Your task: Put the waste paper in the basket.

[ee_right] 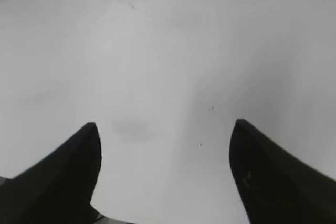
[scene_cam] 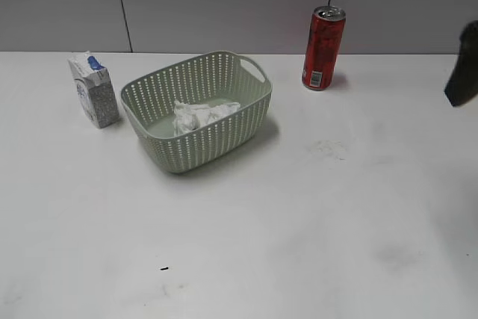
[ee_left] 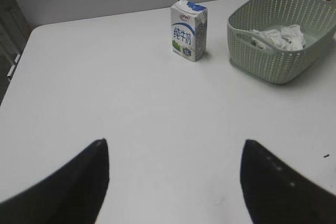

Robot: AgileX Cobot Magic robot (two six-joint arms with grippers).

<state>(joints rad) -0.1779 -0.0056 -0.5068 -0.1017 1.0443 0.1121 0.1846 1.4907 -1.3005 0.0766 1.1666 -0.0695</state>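
Observation:
The pale sage-green basket (scene_cam: 224,136) stands at the back left of the white table; it also shows in the left wrist view (ee_left: 273,64). Crumpled white waste paper (scene_cam: 200,116) lies inside it, seen too in the left wrist view (ee_left: 278,38). I see no paper on the table outside the basket. My left gripper (ee_left: 173,142) is open and empty over bare table, well short of the basket. My right gripper (ee_right: 164,124) is open and empty over bare table; its dark tip shows at the right edge of the exterior view (scene_cam: 464,65).
A small white-and-blue speckled milk carton (scene_cam: 94,90) stands left of the basket, also in the left wrist view (ee_left: 188,30). A red drink can (scene_cam: 323,48) stands at the back right. A grey wall runs behind the table.

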